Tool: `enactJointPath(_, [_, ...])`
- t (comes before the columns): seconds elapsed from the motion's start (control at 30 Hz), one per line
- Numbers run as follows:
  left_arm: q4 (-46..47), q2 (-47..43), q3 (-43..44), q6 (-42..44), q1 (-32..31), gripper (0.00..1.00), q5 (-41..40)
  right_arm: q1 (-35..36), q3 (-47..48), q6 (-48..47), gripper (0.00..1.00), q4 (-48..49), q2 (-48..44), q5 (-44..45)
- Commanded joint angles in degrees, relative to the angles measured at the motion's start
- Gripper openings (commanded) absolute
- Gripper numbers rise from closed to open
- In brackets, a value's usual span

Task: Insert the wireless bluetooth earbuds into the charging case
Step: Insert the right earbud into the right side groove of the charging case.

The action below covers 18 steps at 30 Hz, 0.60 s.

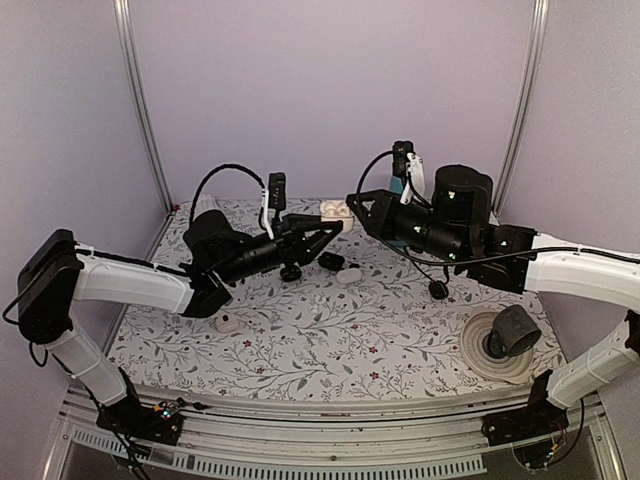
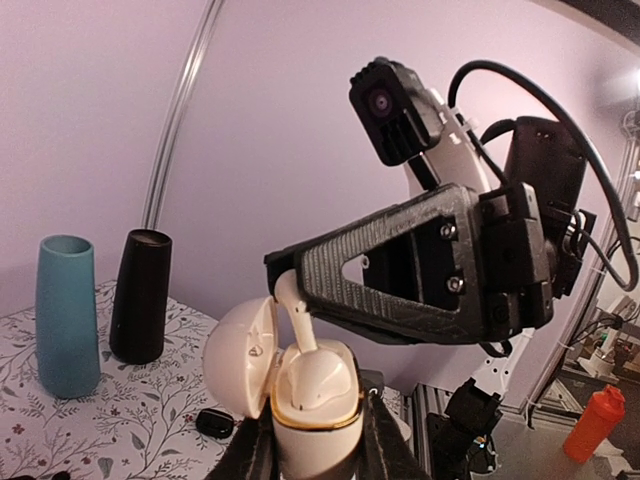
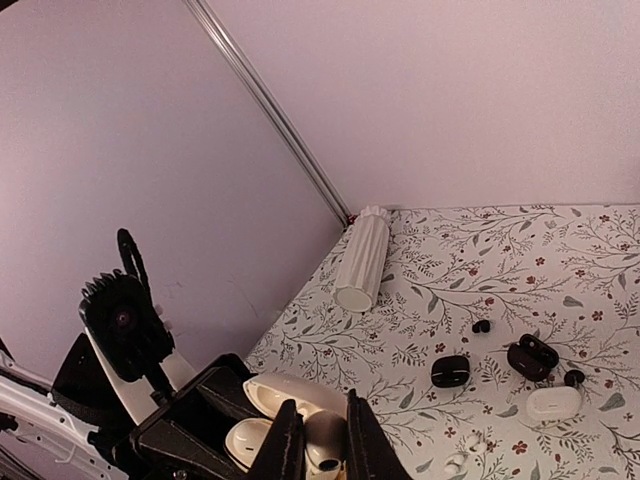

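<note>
1. While the left pincer (image 2: 318,445) clamps the case (image 2: 312,408) by its lower body, at bottom centre of the left wrist view, the case stands upright and clear of the table (image 2: 60,430).
2. Lid (image 2: 240,358) is swung open toward the left of that frame.
3. Right pincer (image 3: 324,432) is closed on an earbud (image 2: 291,303), pinching its rounded head. The bud's stem end points down into the mouth of the case.
4. Top view: the two pincers meet tip to tip at upper centre of the frame, near the far edge of the table. The case shows as a white spot between them.
5. Left wrist view, left edge: teal vase (image 2: 65,315) and black cylinder (image 2: 140,295) stand upright on the table, just beside each other, the vase on the left.
6. Right wrist view, centre: white ribbed cylinder (image 3: 360,260) lies on its side on the table.
7. Right wrist view, lower right: black closed case (image 3: 450,370), black open case (image 3: 532,356) and second white case (image 3: 553,403) lie near one another, not touching.
</note>
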Motion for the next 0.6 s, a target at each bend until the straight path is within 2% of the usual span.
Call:
enactJointPath(0.0, [0.1, -2.0, 2.7, 2.4, -0.5, 0.00, -5.7, 1.2, -0.1, -0.6, 0.13, -2.7, 0.2, -1.6])
enactJointPath(0.2, [-0.9, -1.7, 3.3, 3.5, -0.5, 0.00, -8.0, 1.7, 0.0, -0.3, 0.13, -2.6, 0.4, -1.9])
enactJointPath(0.57, [-2.9, -1.0, 3.9, 6.6, -0.9, 0.00, -7.3, 1.7, 2.4, 0.6, 0.17, -5.0, 1.6, -3.9])
